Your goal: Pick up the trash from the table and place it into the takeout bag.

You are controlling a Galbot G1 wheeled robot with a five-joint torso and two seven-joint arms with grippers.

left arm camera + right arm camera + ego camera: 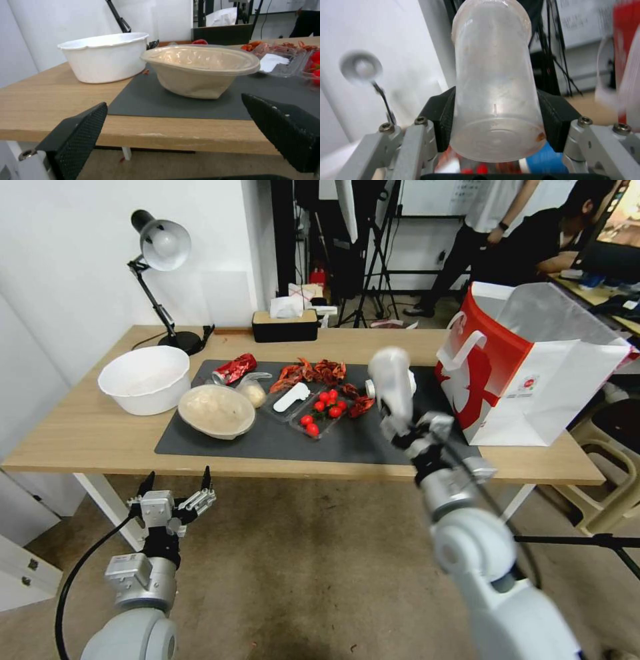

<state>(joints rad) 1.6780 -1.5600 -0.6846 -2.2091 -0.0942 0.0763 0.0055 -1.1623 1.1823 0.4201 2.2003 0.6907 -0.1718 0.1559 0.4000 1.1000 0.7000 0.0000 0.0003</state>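
One clear plastic cup (495,85) stands upright, clamped in the right gripper (496,120), with the takeout bag (533,373) just beside it on its right; the left gripper (177,493) hangs wide open just in front of the table (80,427).

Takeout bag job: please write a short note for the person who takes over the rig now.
Right gripper: shut on the clear plastic cup, lifted above the mat, short of the takeout bag.
Left gripper: open, low before the table edge, facing the lidded beige bowl.
Still on the table: the bowl, crushed red can, clear bag with pale lump.
Done: cup picked up. Left: drop the cup in the bag, then the rest.
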